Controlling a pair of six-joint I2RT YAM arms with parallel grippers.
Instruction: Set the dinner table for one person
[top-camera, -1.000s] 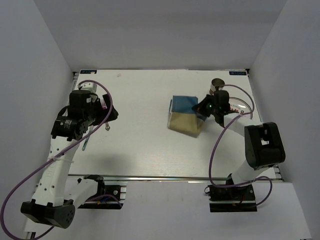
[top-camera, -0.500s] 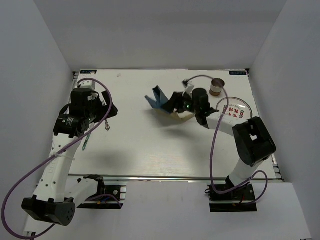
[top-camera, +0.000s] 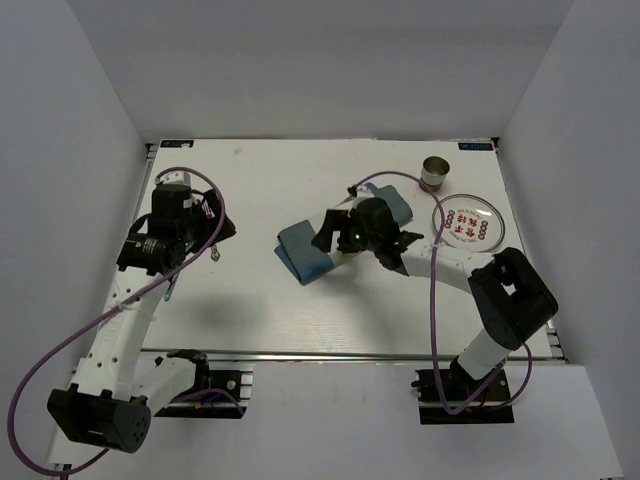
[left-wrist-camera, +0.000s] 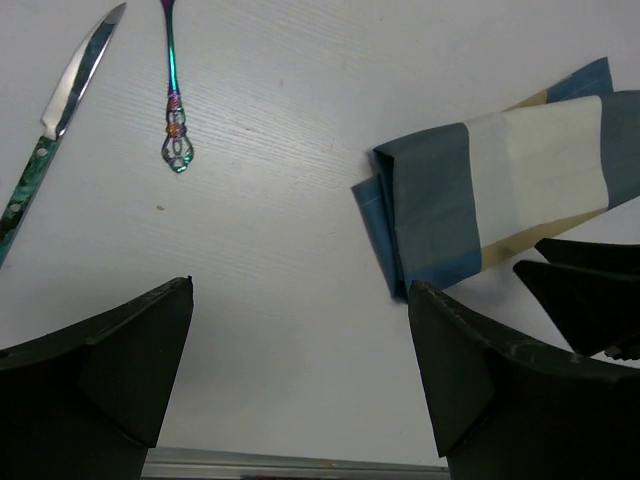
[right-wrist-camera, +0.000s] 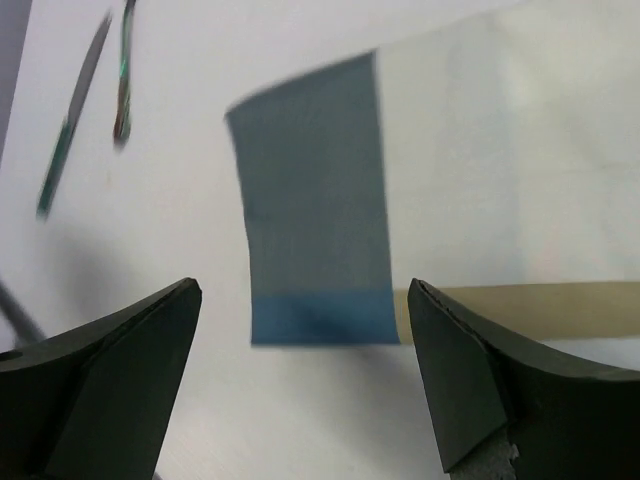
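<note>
The white, rail-edged table (top-camera: 300, 300) is enclosed by plain pale walls (top-camera: 320, 70). A folded blue-and-tan placemat (top-camera: 303, 252) is seen mid-table under the released right claw (right-wrist-camera: 300, 285). The left claw (left-wrist-camera: 300, 288) is held spread and empty.

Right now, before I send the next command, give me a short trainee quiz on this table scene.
1. True or false: the right gripper is clamped on the checked placemat.
2. Where does the knife lie? A) on the plate B) on the bare table near the left gripper C) on the placemat.
3. Fill in: the cup stands at the table's far ___ side.
Key: 1 false, its jaws stand open above it; 2 B; 3 right.
</note>
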